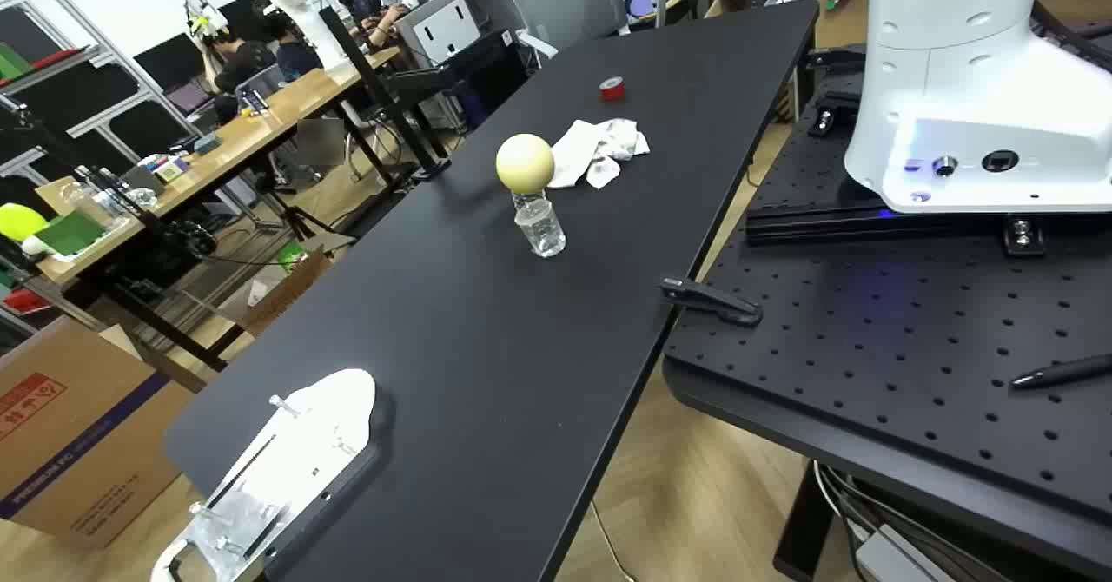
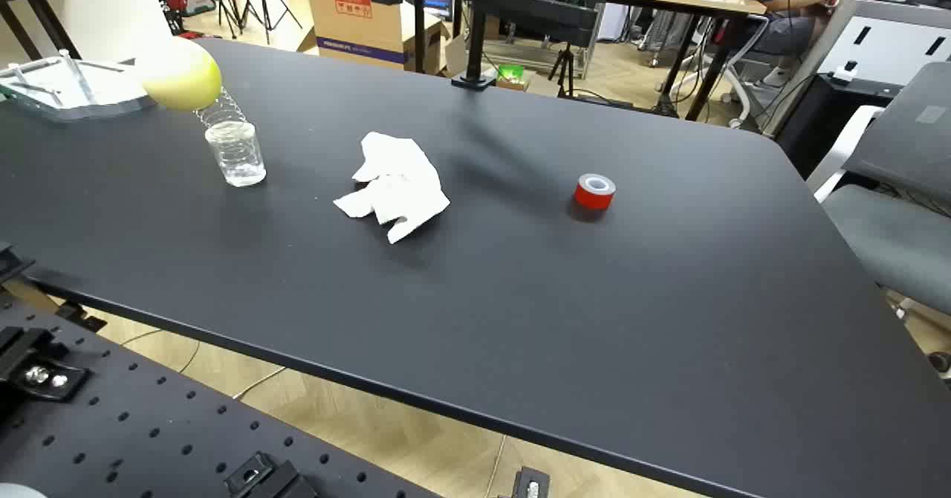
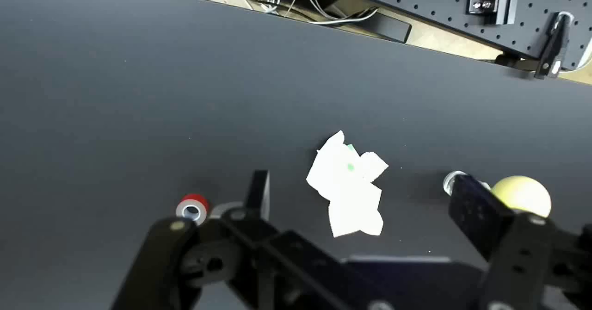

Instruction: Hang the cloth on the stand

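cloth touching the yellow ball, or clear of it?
Apart. In an exterior view, a stretch of dark tabletop shows between the cloth and the yellow ball; the wrist view shows a gap too.

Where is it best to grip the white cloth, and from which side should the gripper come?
Probably pinch the white cloth at its crumpled middle, from above: it lies low on the table, and the bunched folds likely offer more to grip than the thin corners.

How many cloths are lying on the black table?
1: the crumpled white cloth, between the red tape roll and the clear container. Its folds could hide another.
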{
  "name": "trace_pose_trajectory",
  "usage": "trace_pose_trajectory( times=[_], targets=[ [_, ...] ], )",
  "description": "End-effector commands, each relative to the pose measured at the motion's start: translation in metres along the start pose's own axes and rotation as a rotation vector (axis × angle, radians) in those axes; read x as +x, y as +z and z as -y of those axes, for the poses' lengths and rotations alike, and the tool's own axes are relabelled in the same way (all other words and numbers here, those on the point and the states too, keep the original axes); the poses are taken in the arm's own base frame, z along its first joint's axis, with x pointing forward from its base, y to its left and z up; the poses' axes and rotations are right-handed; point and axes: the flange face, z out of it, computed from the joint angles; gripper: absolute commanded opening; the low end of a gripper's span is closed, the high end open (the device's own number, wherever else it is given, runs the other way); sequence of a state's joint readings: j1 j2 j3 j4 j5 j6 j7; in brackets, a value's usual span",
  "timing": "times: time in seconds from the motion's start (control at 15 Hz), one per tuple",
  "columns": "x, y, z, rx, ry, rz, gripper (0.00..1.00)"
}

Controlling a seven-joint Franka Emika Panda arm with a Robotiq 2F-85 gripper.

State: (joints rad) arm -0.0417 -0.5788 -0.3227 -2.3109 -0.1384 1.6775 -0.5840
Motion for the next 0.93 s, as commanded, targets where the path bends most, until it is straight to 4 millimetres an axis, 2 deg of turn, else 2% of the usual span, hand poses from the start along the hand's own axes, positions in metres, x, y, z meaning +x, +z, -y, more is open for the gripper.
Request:
trace_pose_trajectory(
  times=[0.0,0.67,0.87],
  targets=[
    [0.000,-0.001,0.000,0.000,0.000,0.000,1.00],
    [0.000,-0.001,0.000,0.000,0.000,-0.001,1.00],
    [0.013,0.000,0.000,-0.072,-0.014,-0.041,1.00]
  ],
)
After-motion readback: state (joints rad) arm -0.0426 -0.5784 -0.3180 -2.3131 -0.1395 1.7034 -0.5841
